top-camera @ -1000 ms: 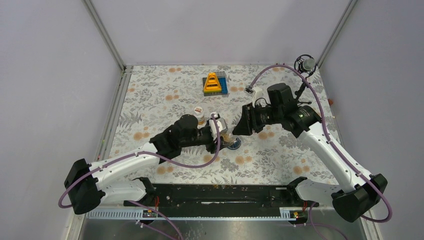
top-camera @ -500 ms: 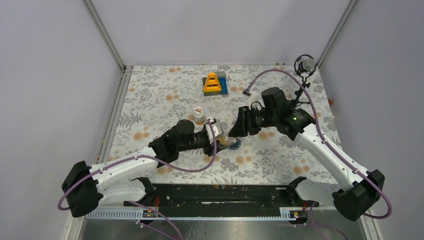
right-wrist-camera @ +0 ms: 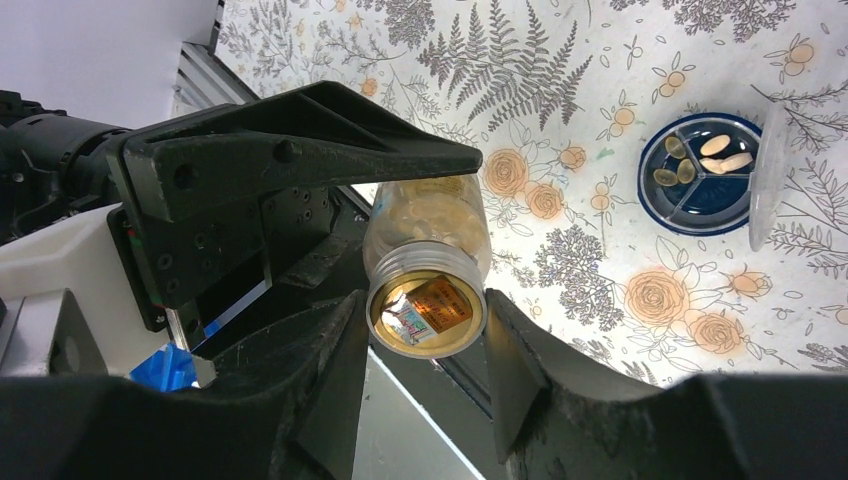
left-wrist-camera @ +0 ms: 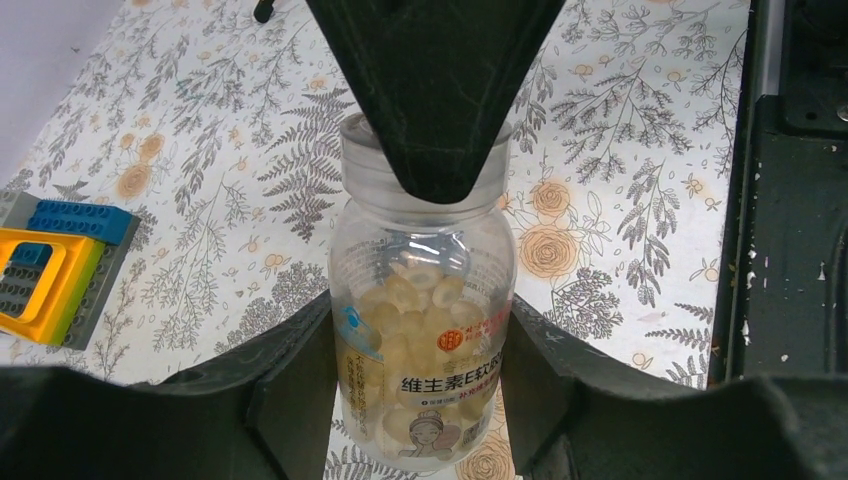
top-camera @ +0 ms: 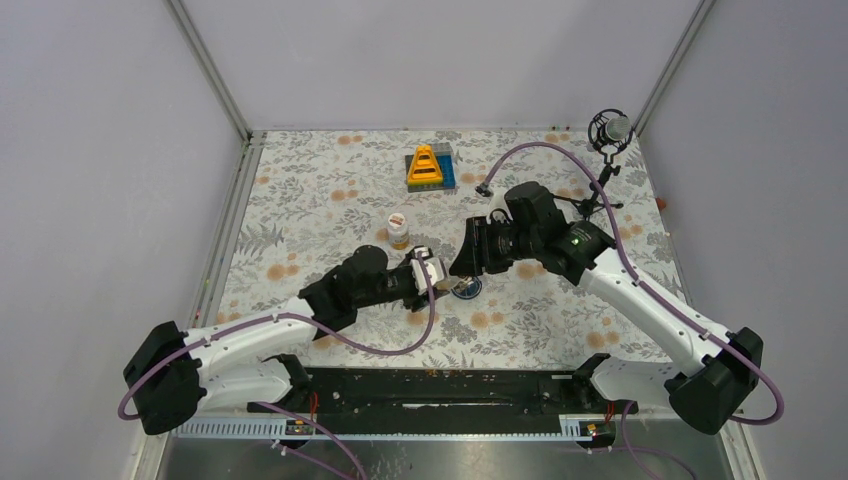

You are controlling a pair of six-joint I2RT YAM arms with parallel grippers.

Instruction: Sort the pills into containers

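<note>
My left gripper point(left-wrist-camera: 420, 390) is shut on a clear pill bottle point(left-wrist-camera: 425, 300) full of pale softgel pills and holds it above the table, its clear cap still on. My right gripper point(right-wrist-camera: 426, 305) is shut on the bottle's cap, with one finger on each side. A small packet shows through the cap. One right finger point(left-wrist-camera: 435, 90) covers the mouth in the left wrist view. The round dark-blue dish point(right-wrist-camera: 655, 205) point(top-camera: 467, 290) lies on the table under both grippers and holds several pills point(right-wrist-camera: 715, 145). A second small bottle point(top-camera: 399, 227) stands behind the left gripper point(top-camera: 432, 268).
A yellow triangular toy on a grey-blue base point(top-camera: 428, 166) stands at the back and also shows in the left wrist view point(left-wrist-camera: 55, 260). A clear lid point(right-wrist-camera: 765, 180) lies beside the dish. A microphone on a stand point(top-camera: 610, 130) is at the back right. The black rail point(top-camera: 440, 385) runs along the near edge.
My right gripper has moved slightly down with its fingers still on the bottle's cap. My left gripper has lowered the bottle slightly.
</note>
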